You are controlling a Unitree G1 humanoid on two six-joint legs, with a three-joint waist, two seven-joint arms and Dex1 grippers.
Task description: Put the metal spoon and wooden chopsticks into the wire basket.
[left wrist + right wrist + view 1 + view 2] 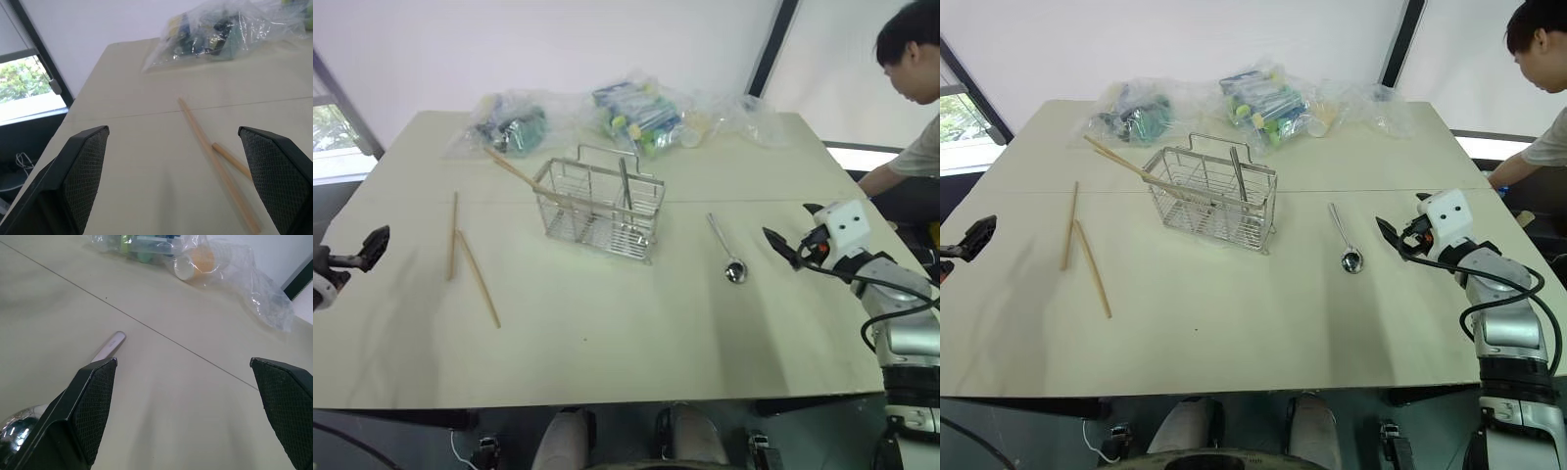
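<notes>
The wire basket (599, 208) stands mid-table, with two wooden chopsticks (514, 171) leaning out of its left end and a grey utensil (625, 184) upright inside. Two more wooden chopsticks (452, 237) (480, 281) lie flat on the table to the basket's left, also seen past the left fingers (215, 171). The metal spoon (725, 247) lies to the basket's right, bowl toward me. My left gripper (374, 245) hovers open and empty at the table's left edge, short of the chopsticks. My right gripper (778, 245) is open and empty just right of the spoon (108, 346).
Crinkled clear plastic bags (514, 122) (641, 110) with mixed items lie along the far edge of the table (607, 343). A person (913, 88) leans in at the far right corner.
</notes>
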